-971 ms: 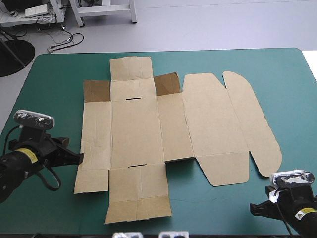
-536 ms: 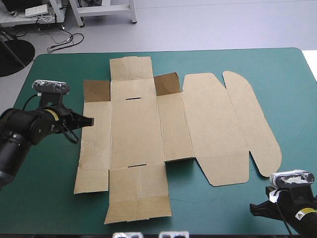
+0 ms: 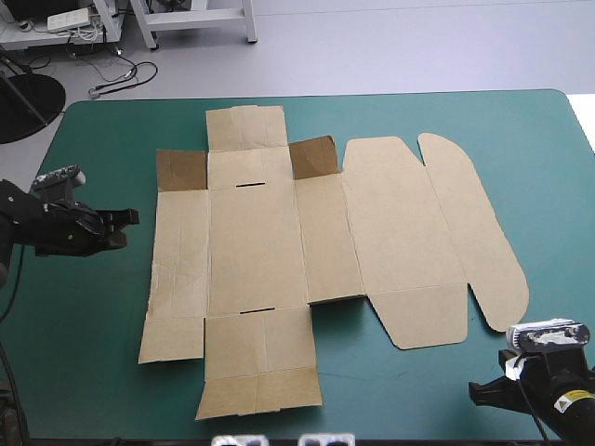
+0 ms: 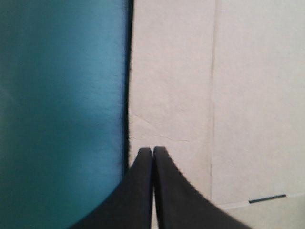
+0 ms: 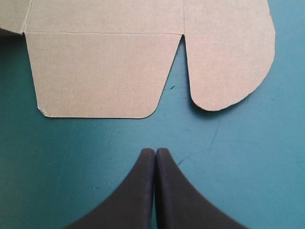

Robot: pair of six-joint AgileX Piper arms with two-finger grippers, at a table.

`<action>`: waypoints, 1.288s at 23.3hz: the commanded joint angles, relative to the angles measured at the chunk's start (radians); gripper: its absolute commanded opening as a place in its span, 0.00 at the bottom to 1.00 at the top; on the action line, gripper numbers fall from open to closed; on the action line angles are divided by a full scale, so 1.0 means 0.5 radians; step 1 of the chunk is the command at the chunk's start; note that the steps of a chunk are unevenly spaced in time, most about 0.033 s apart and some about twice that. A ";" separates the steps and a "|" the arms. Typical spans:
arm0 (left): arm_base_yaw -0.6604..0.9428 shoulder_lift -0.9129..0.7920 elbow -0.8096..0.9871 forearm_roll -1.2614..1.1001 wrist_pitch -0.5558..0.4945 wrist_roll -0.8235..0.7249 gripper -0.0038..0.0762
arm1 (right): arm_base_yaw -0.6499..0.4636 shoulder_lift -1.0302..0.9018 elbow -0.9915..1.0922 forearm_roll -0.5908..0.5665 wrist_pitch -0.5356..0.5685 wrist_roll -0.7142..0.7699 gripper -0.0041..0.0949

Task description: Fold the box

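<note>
Box (image 3: 279, 251) lay flat, creased brown board w/ rounded flaps; left gripper (image 4: 153, 150) pinched closed at box's edge; right gripper (image 5: 155, 151) closed too.

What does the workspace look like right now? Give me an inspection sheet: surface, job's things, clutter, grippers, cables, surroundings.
Surface: teal-green cover, showing all round the box.
Job's things: box spread out as a cut sheet, walls not raised.
Clutter: nothing seen.
Grippers: left gripper shut, tip at the box's left edge, not holding it; right gripper shut over the cover, short of the box's near right flaps.
Cables: some tangled on the floor at the back left, black ones on both arms.
Surroundings: grey floor, white stand and round black base beyond the table.
</note>
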 commanded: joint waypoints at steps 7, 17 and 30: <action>0.009 -0.043 0.289 -0.173 -0.190 0.210 0.04 | 0.006 0.018 -0.053 0.019 -0.089 -0.015 0.03; 0.009 -0.023 0.294 -0.174 -0.187 0.201 0.49 | 0.006 0.018 -0.053 0.019 -0.089 -0.011 0.03; 0.009 0.207 0.416 -0.254 -0.198 0.244 0.49 | 0.006 0.018 -0.053 0.019 -0.083 -0.011 0.03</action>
